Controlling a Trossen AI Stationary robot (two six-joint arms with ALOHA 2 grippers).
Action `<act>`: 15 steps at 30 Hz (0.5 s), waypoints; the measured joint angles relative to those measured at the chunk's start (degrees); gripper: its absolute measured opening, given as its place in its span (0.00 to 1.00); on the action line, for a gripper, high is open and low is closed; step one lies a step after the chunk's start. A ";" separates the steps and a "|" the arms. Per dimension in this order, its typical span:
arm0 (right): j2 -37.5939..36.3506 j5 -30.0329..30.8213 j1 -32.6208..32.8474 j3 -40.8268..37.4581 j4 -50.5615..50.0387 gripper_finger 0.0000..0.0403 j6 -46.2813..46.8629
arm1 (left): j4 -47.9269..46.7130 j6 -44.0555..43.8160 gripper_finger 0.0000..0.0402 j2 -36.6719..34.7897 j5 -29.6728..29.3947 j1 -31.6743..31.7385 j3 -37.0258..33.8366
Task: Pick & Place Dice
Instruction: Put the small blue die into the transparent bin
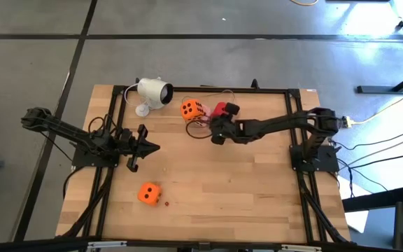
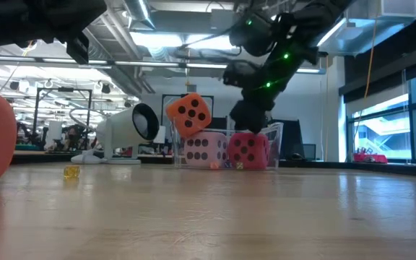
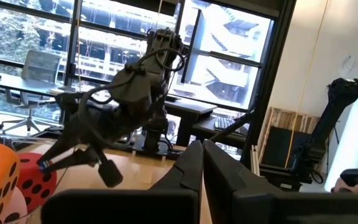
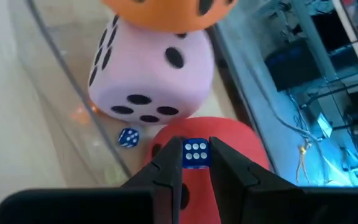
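The red die (image 4: 229,134) lies in the clear bin (image 4: 61,87), touching the pink die (image 4: 151,71), with one orange die (image 2: 189,114) perched tilted on top. The other orange die (image 1: 149,193) sits well apart on the bare tabletop (image 1: 257,196). Your right hand (image 4: 196,155) hangs just above the red die, pinching a small blue die (image 4: 196,153), six pips up. Release low, inside the walls. Cubes have no long axis, so square the fingers to flat faces. The left hand (image 1: 142,147) waits at its side.
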 joint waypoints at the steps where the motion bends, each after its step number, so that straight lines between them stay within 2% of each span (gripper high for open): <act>1: 0.23 -0.53 -0.24 -0.02 0.05 0.16 -0.63 | -0.01 0.01 0.02 0.00 -0.01 0.00 0.00; 8: 0.58 0.53 -0.69 0.01 0.91 0.17 -0.97 | -0.01 0.01 0.02 0.02 0.00 0.00 0.00; 15: 0.58 0.60 -0.67 0.01 0.84 0.24 -0.93 | -0.01 -0.02 0.01 0.02 -0.01 0.00 0.00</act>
